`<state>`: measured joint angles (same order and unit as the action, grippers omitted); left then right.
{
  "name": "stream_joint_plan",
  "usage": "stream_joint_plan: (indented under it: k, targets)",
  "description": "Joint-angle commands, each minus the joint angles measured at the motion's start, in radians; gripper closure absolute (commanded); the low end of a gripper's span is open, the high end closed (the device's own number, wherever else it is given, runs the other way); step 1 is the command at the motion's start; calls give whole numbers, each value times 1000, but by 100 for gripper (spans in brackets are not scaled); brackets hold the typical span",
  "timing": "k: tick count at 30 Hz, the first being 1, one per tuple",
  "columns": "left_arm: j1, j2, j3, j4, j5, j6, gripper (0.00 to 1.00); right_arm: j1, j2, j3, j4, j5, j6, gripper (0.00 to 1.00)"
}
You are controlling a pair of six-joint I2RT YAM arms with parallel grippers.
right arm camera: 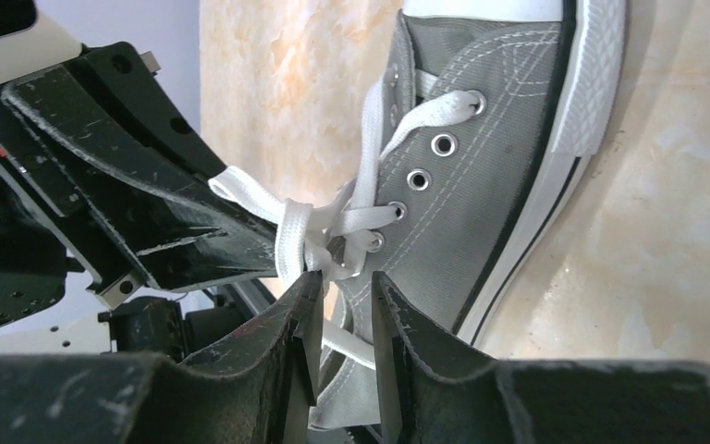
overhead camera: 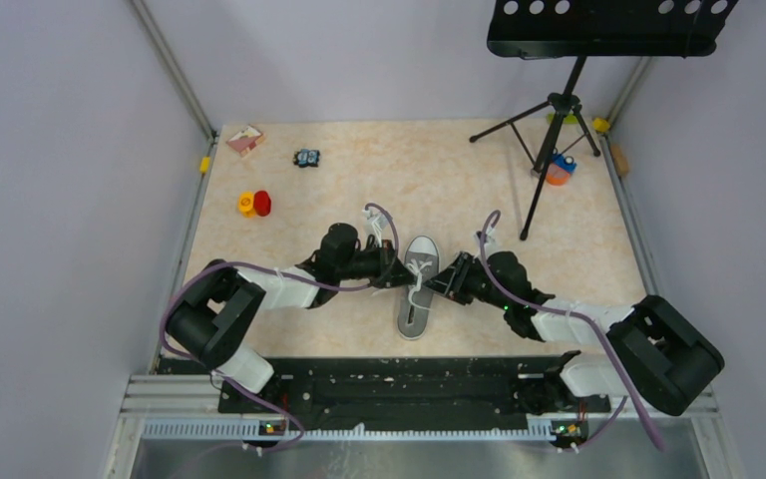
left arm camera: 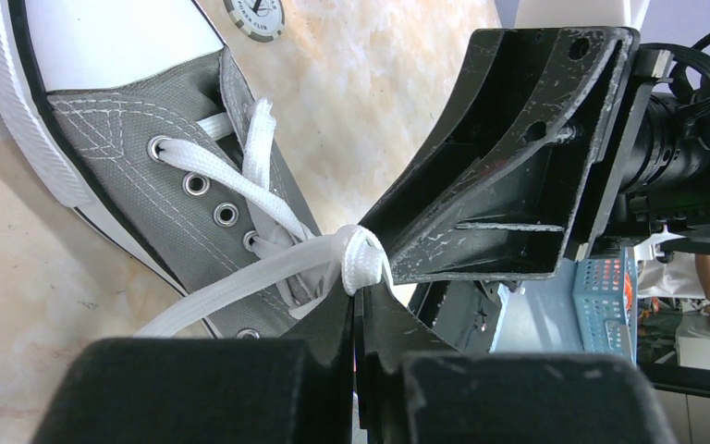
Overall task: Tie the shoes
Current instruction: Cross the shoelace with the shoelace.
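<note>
One grey canvas shoe [overhead camera: 418, 289] with a white toe cap lies between my two arms, toe pointing away. In the left wrist view its eyelets and white lace [left arm camera: 240, 282] run toward a small loop at my fingertips. My left gripper [left arm camera: 359, 294] is shut on that lace loop, beside the shoe's left side [overhead camera: 396, 271]. My right gripper [right arm camera: 346, 276] stands open by a narrow gap, its tips right under the lace crossing [right arm camera: 319, 242] at the lower eyelets. A strand of lace runs behind that gap. The two grippers nearly touch over the shoe's tongue.
A black tripod music stand [overhead camera: 557, 110] rises at the back right, with an orange and blue item [overhead camera: 560, 170] by its legs. Red and yellow pieces [overhead camera: 255, 204], a small box [overhead camera: 245, 139] and a dark object [overhead camera: 307, 158] lie at the back left.
</note>
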<state>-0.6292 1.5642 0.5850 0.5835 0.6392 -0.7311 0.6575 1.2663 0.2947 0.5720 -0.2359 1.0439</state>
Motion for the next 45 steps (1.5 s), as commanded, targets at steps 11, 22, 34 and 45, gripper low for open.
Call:
stream_joint_plan:
  k: [11, 22, 34, 45]
  targets:
    - [4, -3, -8, 52, 15, 7, 100, -9, 30, 23, 120, -64, -12, 72]
    - [4, -1, -5, 50, 14, 9, 100, -8, 27, 19, 159, -73, -7, 69]
    - [4, -10, -5, 45, 19, 9, 100, -9, 70, 27, 190, -61, 7, 78]
    - [4, -14, -5, 36, 22, 14, 100, -9, 88, 41, 224, -55, 0, 77]
